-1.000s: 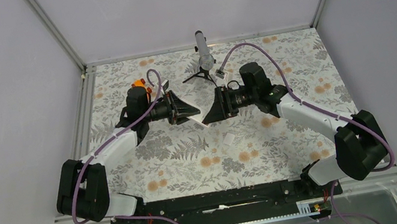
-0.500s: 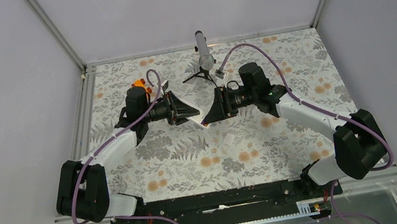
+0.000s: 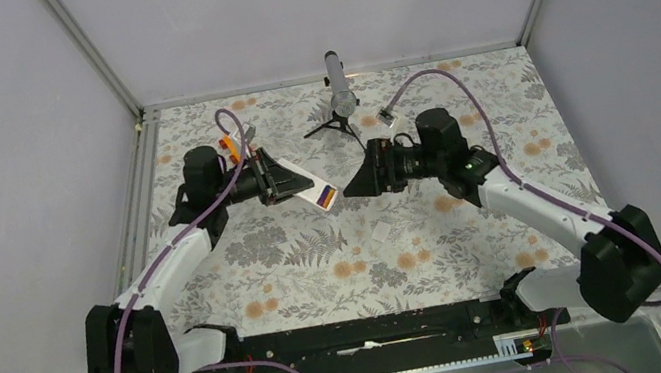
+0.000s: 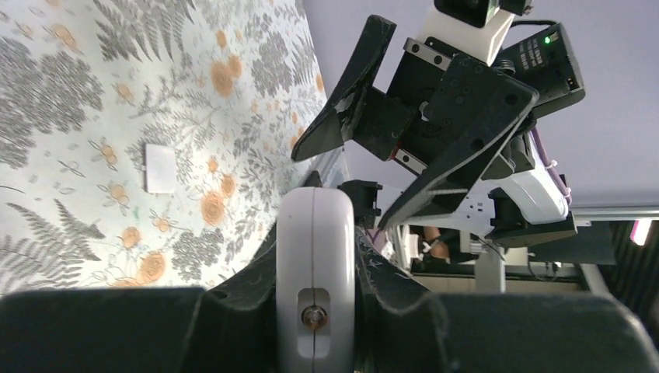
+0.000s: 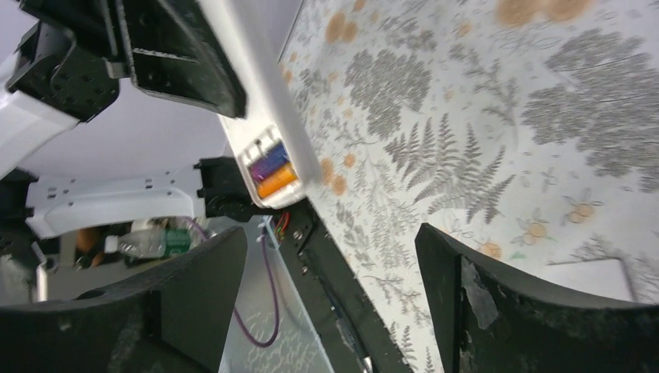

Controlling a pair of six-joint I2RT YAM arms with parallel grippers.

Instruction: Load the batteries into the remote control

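Note:
My left gripper (image 3: 289, 181) is shut on the white remote control (image 3: 307, 188) and holds it above the table, tilted. The remote's open compartment holds the orange and purple batteries (image 3: 321, 195). The left wrist view shows the remote (image 4: 315, 264) end-on, clamped between the fingers (image 4: 381, 272). The right wrist view shows the remote (image 5: 260, 109) with both batteries (image 5: 272, 172) seated side by side at its end. My right gripper (image 3: 355, 184) is open and empty, just right of the remote and apart from it. In its own view the right gripper (image 5: 334, 303) has its jaws wide apart.
A small flat white cover (image 3: 382, 232) lies on the floral mat in front of the grippers; it also shows in the left wrist view (image 4: 161, 168). A bright orange toy piece (image 3: 228, 145) sits behind the left arm. A small tripod stand (image 3: 339, 99) stands at the back centre.
The two grippers were together at the remote; now the left one has drawn back left and turned with the remote, and the right arm has backed off to the right, open.

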